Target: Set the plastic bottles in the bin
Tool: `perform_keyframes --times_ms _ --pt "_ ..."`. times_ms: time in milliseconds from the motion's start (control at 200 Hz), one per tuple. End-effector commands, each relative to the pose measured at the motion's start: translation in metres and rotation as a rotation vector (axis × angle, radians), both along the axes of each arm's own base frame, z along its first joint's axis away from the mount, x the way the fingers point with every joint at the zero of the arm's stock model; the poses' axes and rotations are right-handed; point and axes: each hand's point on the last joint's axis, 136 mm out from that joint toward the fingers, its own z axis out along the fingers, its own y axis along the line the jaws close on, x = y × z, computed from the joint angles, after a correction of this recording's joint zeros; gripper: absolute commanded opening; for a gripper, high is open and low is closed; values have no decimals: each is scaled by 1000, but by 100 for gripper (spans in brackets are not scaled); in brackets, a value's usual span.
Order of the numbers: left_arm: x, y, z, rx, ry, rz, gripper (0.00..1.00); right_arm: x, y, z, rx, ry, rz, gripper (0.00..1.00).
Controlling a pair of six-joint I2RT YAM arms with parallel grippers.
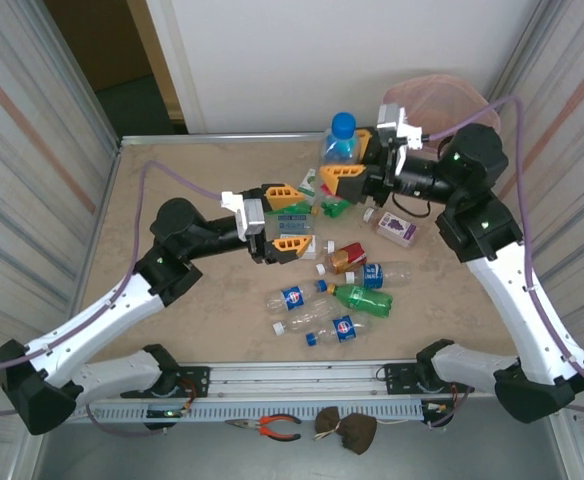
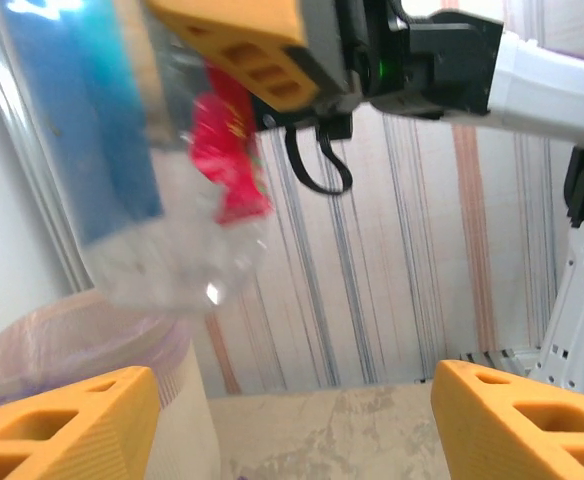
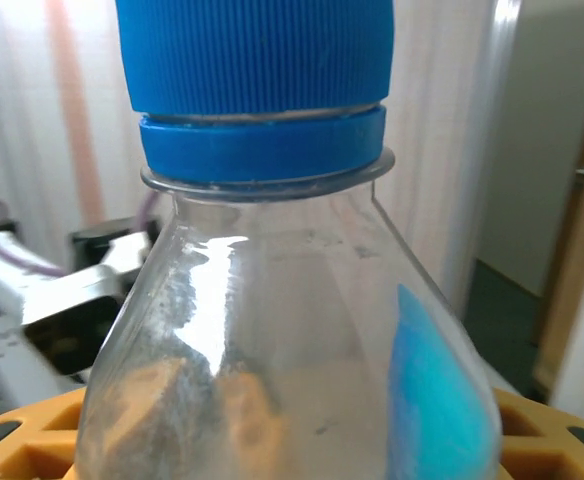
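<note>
Nearest lens, clear plastic bottle with blue cap [image 3: 272,300] gripped upright, cap up, in right end effector [image 1: 350,160]; pale plastic bin with pink bag liner [image 1: 442,95] rightward, past far table [image 1: 172,190] corner; left end effector [image 1: 284,220] open, empty, farther off.

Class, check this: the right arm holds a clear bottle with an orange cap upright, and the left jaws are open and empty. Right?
No: the cap is blue, not orange, as the right wrist view shows. The right gripper does hold the clear bottle upright, and the left gripper has its jaws open and empty.
</note>
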Motion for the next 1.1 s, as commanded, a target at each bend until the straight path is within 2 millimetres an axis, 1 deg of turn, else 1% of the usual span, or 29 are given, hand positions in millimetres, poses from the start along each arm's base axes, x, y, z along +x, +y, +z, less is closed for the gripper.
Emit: perform_keyframes --times_ms 0,120,296,396,486,531,541,551,626,746,857,997,1057,1092 --pt "3 10 -2 -1 -7 70 73 30 -24 4 -19 -1 -138 52" --pt "4 13 -8 16 10 90 73 75 -57 -1 -46 30 -304 51" --pt "5 18 -12 23 24 119 73 140 -115 -20 -102 93 -543 50" --pt "4 20 -15 26 33 121 73 179 -150 -41 -186 124 -706 49" --pt "3 22 -15 24 38 123 73 210 -177 -62 -287 147 -826 48" --pt "2 22 -16 23 41 122 73 227 -190 -79 -337 173 -873 48" --pt "2 23 -16 23 42 124 73 229 -193 -72 -338 158 -887 48" --pt "2 23 -16 23 43 124 73 231 -196 -73 -346 156 -897 48" --pt "1 24 -17 23 47 125 73 254 -215 -93 -412 191 -954 49" --pt "1 26 -20 23 57 134 73 283 -235 -127 -520 242 -994 49" --pt "1 28 -23 21 64 141 73 305 -250 -155 -635 278 -1030 48" --pt "3 29 -27 30 75 151 73 324 -265 -194 -763 349 -1049 49" --pt "4 28 -31 36 78 156 73 330 -270 -213 -818 387 -1051 49" --pt "5 28 -32 39 81 161 73 333 -274 -220 -844 402 -1055 49"
